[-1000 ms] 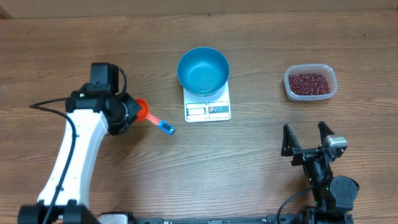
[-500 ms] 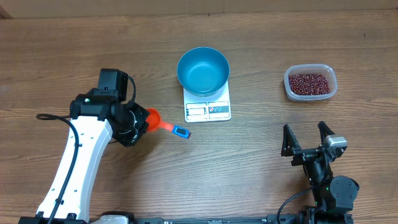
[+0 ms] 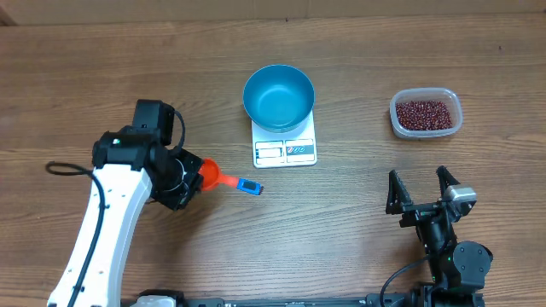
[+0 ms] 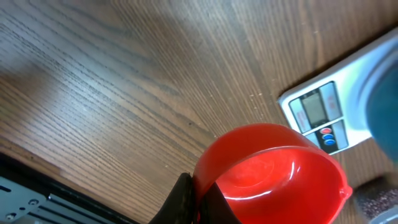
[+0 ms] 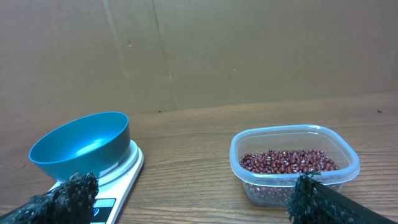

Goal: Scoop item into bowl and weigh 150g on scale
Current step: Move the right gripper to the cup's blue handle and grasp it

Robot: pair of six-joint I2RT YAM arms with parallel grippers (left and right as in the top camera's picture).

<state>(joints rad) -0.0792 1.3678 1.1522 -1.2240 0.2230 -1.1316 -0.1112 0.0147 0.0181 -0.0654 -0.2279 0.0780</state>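
Right hand: nearest the base, right side of the wooden surface; fingers spread wide, holding nothing.
Left hand: left of centre, closed on the rim of the red scoop; the cup is empty, and the handle points right, its blue end near the scale's near left corner.
Scale: white, flat, centre of the surface, display and buttons along its near edge.
Blue bowl: upright on the far part of the scale, empty.
Clear plastic tub: far right, well apart from the scale.
Beans: dark red heap, lying inside the tub.
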